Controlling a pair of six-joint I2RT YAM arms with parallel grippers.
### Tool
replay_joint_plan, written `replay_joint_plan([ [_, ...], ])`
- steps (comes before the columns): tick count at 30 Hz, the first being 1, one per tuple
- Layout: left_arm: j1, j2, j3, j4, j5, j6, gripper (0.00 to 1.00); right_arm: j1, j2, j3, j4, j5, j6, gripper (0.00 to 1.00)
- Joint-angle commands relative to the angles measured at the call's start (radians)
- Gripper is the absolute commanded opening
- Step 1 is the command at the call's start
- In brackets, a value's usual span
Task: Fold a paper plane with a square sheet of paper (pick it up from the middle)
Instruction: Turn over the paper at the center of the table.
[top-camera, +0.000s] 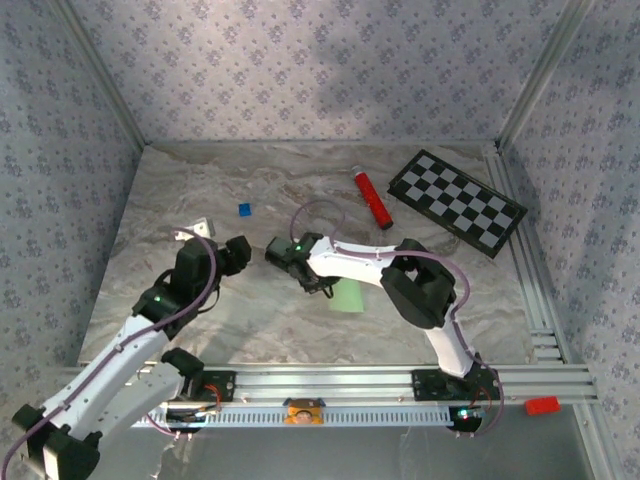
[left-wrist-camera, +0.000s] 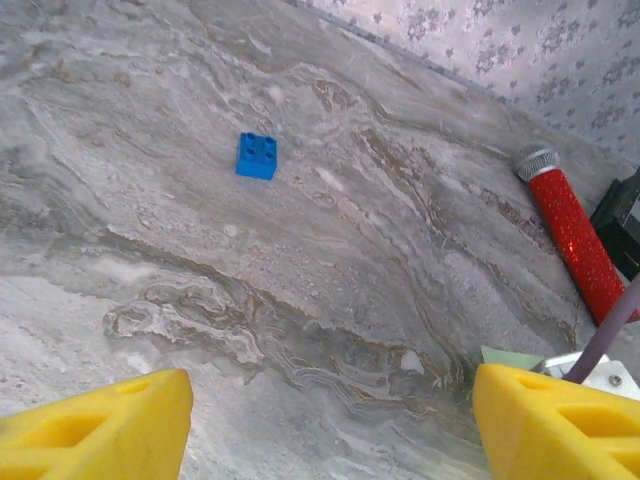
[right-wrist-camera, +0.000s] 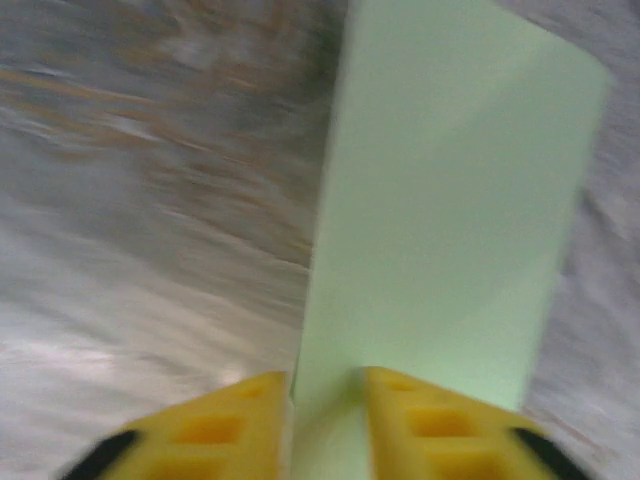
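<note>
Your right gripper (right-wrist-camera: 328, 405) has its yellow fingers a little apart, straddling the near end of the pale green paper (right-wrist-camera: 450, 230). The view is too blurred to tell whether the pads touch it. The paper is thin, smooth and matte, a narrow straight-edged piece. Its long axis runs directly away from the fingers, and its far end is cut on a slant. Seen from above, it lies on the grey veined marble tabletop (top-camera: 500, 300), nearer you than the red glitter tube (top-camera: 372, 198) and slightly left of it. Your left gripper (left-wrist-camera: 330, 430) hangs wide apart over bare marble. Left of the tube, open marble stretches to a small blue studded brick (left-wrist-camera: 257, 156). A checkerboard (top-camera: 457, 201) lies just right of the tube.
</note>
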Motion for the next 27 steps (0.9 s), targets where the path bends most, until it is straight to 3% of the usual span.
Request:
replay_joint_plan([
  [1,0.007,-0.011,-0.01,-0.036,-0.014,-0.01,0.74,-0.026,-0.141,-0.073,0.187,-0.188,-0.04,0.42],
  [7,0.01,0.091,0.01,0.012,0.099,-0.006,0.72,-0.14,-0.397,-0.325,0.395,-0.368,0.012,0.45],
  [11,0.01,0.208,0.048,0.043,0.203,-0.003,0.68,-0.274,-0.564,-0.642,0.631,-0.576,0.101,0.19],
  [15,0.011,0.341,0.095,0.06,0.306,-0.001,0.66,-0.407,-0.65,-0.86,0.811,-0.743,0.192,0.05],
  [21,0.01,0.492,0.151,0.062,0.421,-0.016,0.62,-0.468,-0.686,-0.993,0.911,-0.876,0.208,0.02],
  [27,0.011,0.569,0.164,0.082,0.495,-0.034,0.61,-0.483,-0.652,-1.019,0.903,-0.906,0.195,0.02],
])
